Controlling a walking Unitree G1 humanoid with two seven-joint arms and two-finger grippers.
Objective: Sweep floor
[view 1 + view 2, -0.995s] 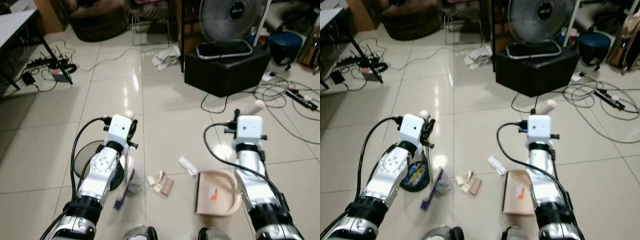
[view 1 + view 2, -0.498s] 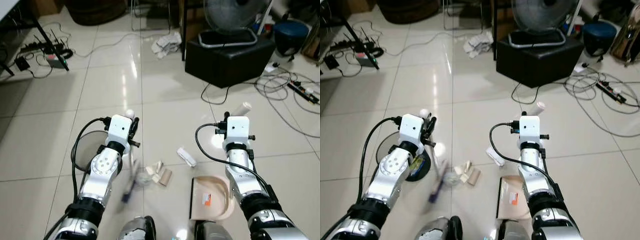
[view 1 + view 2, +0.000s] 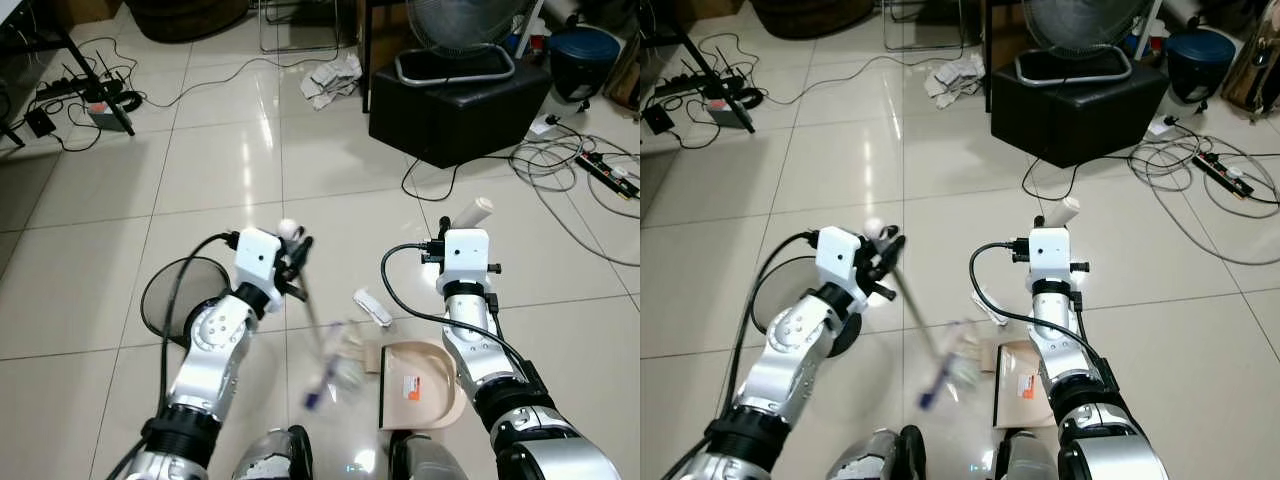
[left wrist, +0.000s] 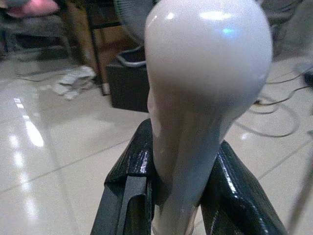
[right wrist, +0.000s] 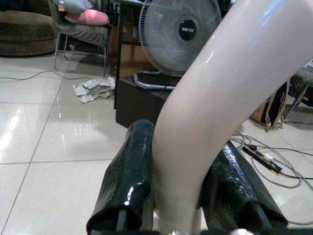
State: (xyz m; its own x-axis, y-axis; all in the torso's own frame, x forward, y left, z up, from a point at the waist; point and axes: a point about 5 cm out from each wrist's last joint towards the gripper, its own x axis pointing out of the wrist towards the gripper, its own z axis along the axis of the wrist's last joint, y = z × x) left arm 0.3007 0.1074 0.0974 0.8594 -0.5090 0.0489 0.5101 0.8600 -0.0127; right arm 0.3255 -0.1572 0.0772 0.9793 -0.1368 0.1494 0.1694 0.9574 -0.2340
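The left gripper (image 4: 178,191) clamps the broom (image 3: 318,345) handle, its blurred head among paper scraps (image 3: 347,350). The right gripper (image 5: 183,186) grips the dustpan (image 3: 420,385) handle, pan on the floor (image 3: 220,160).

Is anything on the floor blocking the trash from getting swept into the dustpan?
Nothing visible blocks it. The blurred brush is pushing the scraps right beside the dustpan mouth. A white wrapper lies apart, farther from the robot.

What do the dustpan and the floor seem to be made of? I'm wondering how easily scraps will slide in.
The dustpan looks like smooth moulded plastic, beige: one even colour, rounded walls, and a glossy curved handle clamped in the right gripper. The floor looks like glazed ceramic or porcelain tile: straight grout lines and bright mirror-like reflections. Both seem slick, though that is judged from the look alone.
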